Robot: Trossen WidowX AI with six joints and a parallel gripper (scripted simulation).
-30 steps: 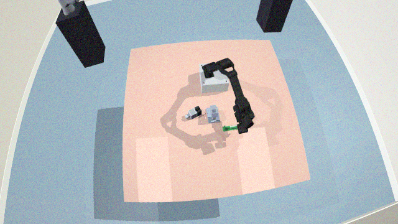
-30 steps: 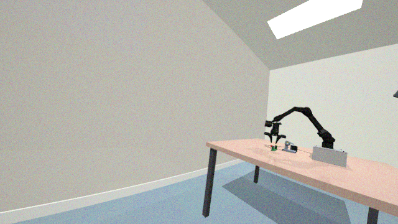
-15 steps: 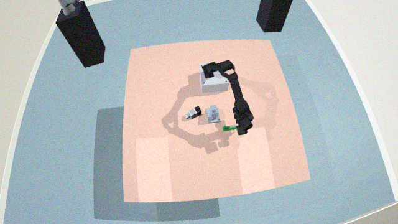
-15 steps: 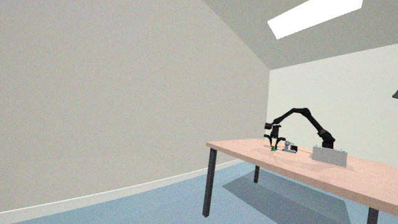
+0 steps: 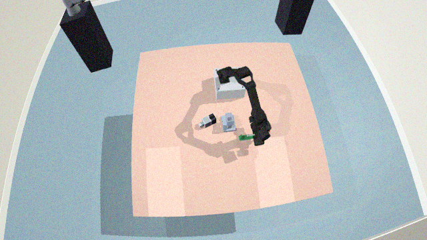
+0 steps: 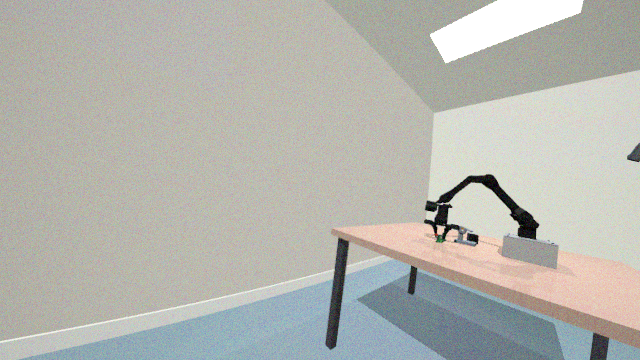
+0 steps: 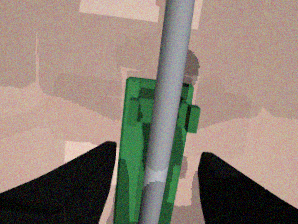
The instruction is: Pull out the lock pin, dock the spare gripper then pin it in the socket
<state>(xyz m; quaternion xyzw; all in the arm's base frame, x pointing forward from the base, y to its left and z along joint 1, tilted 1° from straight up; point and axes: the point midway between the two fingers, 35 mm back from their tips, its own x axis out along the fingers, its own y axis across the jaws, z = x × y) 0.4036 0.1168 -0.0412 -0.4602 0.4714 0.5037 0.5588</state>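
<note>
Apparently, you're at the pin-handling step: your pincer point(image 5: 256, 136) point(image 6: 440, 236) point(image 7: 157, 156) is partly spread, pinching nothing, astride the pin point(image 5: 251, 135) point(image 6: 436, 235) point(image 7: 167, 100) at the green rest point(image 5: 246, 137) point(image 6: 440, 239) point(image 7: 131, 145). Next, center and close gently. From above, its long axis runs roughly left-right, red head rightward.

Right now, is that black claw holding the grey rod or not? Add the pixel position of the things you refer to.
Gripper point(image 5: 253, 137) point(image 6: 440, 238) point(image 7: 157, 156): open, holding nothing; the grey rod point(image 7: 172, 75) runs between its fingers with a gap on each side.
</note>
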